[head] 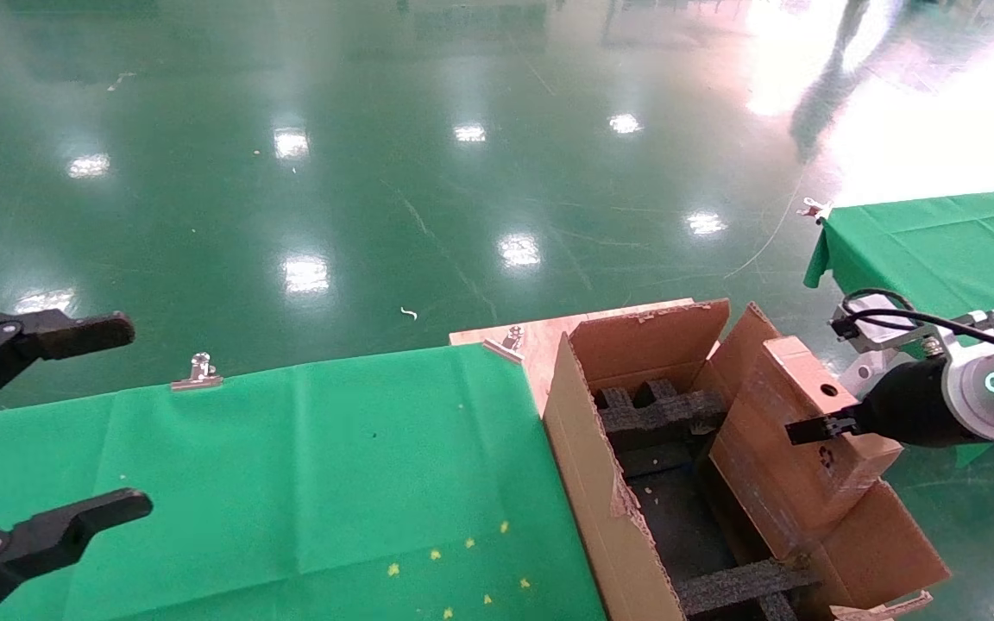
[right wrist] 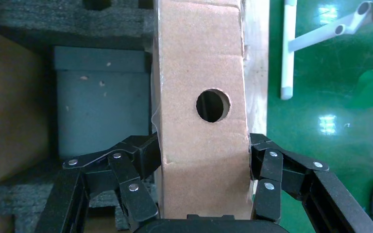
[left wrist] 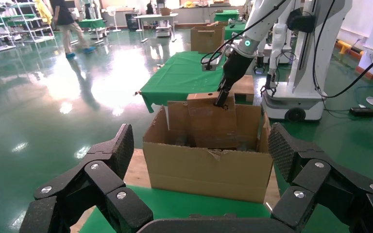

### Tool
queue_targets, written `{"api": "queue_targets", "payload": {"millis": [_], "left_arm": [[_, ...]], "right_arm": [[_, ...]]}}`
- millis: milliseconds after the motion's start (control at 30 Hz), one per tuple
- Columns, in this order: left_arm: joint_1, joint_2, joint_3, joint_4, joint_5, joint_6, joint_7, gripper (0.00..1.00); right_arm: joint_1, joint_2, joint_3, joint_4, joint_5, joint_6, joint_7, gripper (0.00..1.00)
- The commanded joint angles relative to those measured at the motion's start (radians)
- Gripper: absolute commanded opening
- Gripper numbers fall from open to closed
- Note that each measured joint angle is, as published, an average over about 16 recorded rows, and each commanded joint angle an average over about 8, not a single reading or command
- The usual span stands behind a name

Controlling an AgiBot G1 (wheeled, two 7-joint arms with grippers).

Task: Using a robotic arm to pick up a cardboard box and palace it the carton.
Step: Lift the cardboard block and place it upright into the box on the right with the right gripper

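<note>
The small cardboard box (head: 773,466) stands on edge and tilted, its narrow side with the round hole upward and its lower end inside the carton (head: 583,483). My right gripper (head: 833,424), on the white arm with the teal ring (head: 993,384), is shut on the box's top end. The right wrist view shows both fingers (right wrist: 145,153) pressed against the box (right wrist: 201,73) on either side, below the hole. Black foam inserts (head: 661,410) lie in the carton. My left gripper (head: 117,418) is open and empty over the green table at far left, facing the carton (left wrist: 209,167).
A green-clothed table (head: 290,466) with metal clips (head: 198,373) lies left of the carton. A bare wooden edge (head: 540,345) sits behind it. A second green table (head: 937,241) stands at the far right. The carton's torn flap (head: 881,552) hangs outward at right.
</note>
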Motion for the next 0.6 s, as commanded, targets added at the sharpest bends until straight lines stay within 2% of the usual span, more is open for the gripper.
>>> {"api": "queue_targets", "payload": {"millis": [33, 300, 600], "left_arm": [[0.000, 0.000, 0.000, 0.000, 0.000, 0.000, 0.000, 1.00], [0.000, 0.000, 0.000, 0.000, 0.000, 0.000, 0.000, 1.00], [0.000, 0.000, 0.000, 0.000, 0.000, 0.000, 0.000, 1.00]], "right_arm": [[0.000, -0.003, -0.002, 0.000, -0.013, 0.000, 0.009, 0.00], [-0.026, -0.025, -0.012, -0.001, -0.082, 0.035, 0.090, 0.00], [-0.083, -0.052, -0.026, 0.001, -0.199, 0.099, 0.249, 0.00]]}}
